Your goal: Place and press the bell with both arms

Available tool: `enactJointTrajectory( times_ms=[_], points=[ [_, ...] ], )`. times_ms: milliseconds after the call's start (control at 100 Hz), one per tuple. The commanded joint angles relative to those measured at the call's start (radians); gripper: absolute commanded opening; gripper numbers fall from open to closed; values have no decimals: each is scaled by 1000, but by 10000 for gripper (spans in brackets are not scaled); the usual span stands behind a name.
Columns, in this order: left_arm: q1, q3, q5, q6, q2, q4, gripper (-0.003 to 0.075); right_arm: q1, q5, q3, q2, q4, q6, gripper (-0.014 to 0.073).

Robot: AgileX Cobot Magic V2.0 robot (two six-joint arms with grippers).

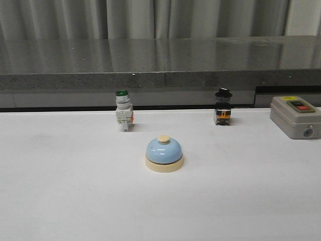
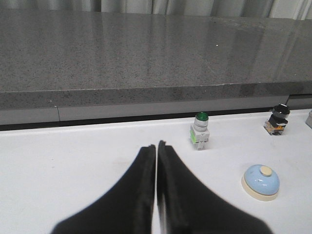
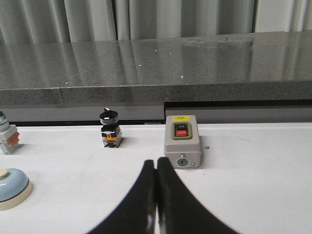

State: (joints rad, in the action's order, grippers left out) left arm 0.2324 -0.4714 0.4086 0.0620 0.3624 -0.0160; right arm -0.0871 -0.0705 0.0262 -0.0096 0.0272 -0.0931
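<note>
The light-blue dome bell (image 1: 164, 154) with cream base and cream knob stands upright on the white table, near the middle. It also shows in the left wrist view (image 2: 261, 182) and at the edge of the right wrist view (image 3: 10, 188). Neither arm shows in the front view. My left gripper (image 2: 156, 145) is shut and empty, above the table, left of the bell and apart from it. My right gripper (image 3: 156, 161) is shut and empty, right of the bell, with its tips high above the table.
A green-capped white pushbutton switch (image 1: 123, 110) stands behind the bell to the left. A black-knobbed selector switch (image 1: 223, 107) stands behind to the right. A grey box with red and green buttons (image 1: 295, 116) sits at the far right. A grey stone ledge (image 1: 160, 65) runs along the back.
</note>
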Motion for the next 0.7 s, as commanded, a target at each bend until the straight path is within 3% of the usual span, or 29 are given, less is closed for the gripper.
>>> enactJointTrajectory(
  times_ms=[0, 430, 690],
  points=[
    [-5, -25, -81, 7, 5, -3, -19, 7, 89, -14, -19, 11, 0, -60],
    [-5, -21, -81, 7, 3, 59, -19, 7, 89, -14, -19, 11, 0, -60],
    [-50, 133, -162, 7, -128, 130, -19, 7, 89, -14, -19, 11, 0, -60]
  ],
)
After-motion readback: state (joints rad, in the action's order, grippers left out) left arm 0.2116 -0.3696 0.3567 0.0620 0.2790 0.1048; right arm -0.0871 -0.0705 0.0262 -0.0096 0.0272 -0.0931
